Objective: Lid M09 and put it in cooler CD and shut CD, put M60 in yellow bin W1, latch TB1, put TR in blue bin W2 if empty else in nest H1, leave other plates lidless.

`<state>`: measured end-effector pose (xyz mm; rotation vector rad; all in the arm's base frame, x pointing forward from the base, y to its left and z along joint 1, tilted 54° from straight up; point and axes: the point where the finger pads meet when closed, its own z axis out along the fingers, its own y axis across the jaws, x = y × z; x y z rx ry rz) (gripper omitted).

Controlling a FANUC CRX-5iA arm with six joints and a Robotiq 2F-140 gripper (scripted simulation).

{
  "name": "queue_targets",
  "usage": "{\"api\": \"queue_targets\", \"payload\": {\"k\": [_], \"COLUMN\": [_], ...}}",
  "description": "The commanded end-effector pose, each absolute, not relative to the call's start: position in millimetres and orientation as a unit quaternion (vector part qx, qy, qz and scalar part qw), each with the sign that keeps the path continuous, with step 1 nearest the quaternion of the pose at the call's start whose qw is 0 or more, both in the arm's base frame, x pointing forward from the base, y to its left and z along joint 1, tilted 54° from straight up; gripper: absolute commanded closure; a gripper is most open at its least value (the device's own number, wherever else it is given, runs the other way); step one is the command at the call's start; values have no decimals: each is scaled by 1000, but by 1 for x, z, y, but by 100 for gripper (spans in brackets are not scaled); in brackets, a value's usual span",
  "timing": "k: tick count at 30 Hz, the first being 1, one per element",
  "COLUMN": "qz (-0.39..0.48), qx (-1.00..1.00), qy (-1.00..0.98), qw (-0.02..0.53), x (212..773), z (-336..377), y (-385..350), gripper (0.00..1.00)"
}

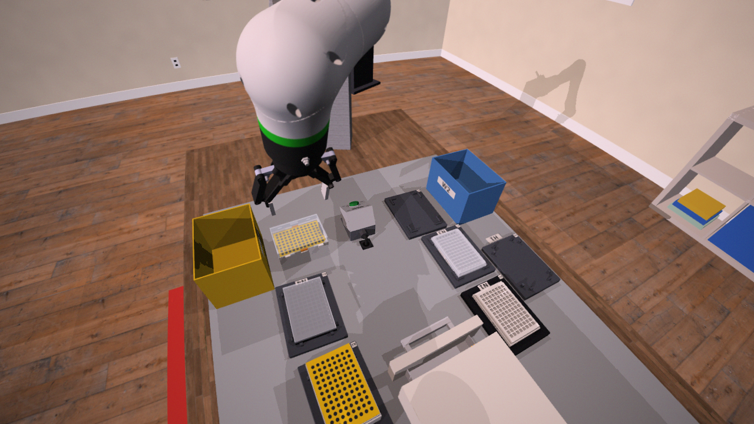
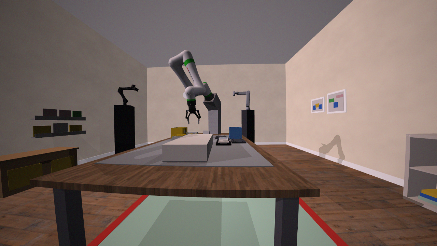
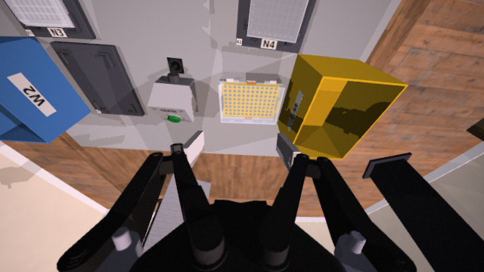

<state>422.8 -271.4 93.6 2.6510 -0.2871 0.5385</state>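
Observation:
My gripper (image 1: 298, 200) hangs open and empty above the back edge of the bench; it also shows in the wrist view (image 3: 240, 149) and in the exterior view (image 2: 192, 119). Below and in front of it stands the tip box TB1 (image 1: 297, 235) (image 3: 251, 100) with its yellow insert, between the yellow bin W1 (image 1: 229, 255) (image 3: 340, 106) and the green key DONE (image 1: 353, 203) (image 3: 174, 119). The plate in nest N4 (image 1: 308, 309) (image 3: 277, 19) looks grey under a lid. The white plate in N1 (image 1: 505, 312) sits at the right front.
The blue bin W2 (image 1: 463, 184) (image 3: 34, 94) stands at the back right. An empty dark nest (image 1: 414, 213) lies beside it, and nest H1 (image 1: 519, 266) is empty. A pale plate sits in N3 (image 1: 457, 251). The yellow tip rack TR (image 1: 341, 384) and the cooler CD (image 1: 474, 379) are at the front.

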Motion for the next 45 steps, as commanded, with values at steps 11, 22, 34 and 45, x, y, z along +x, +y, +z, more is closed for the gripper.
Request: {"api": "queue_targets", "payload": {"k": [11,22,34,45], "qz": [193,193,193,193], "qx": [953,953,953,953], "qy": [-103,-103,-103,-103], "qw": [209,209,209,209], "x": [464,493,531,561], "z": [116,133,154,170], "y": [-253,-239,-221,-208], "gripper": [13,13,13,13]}}
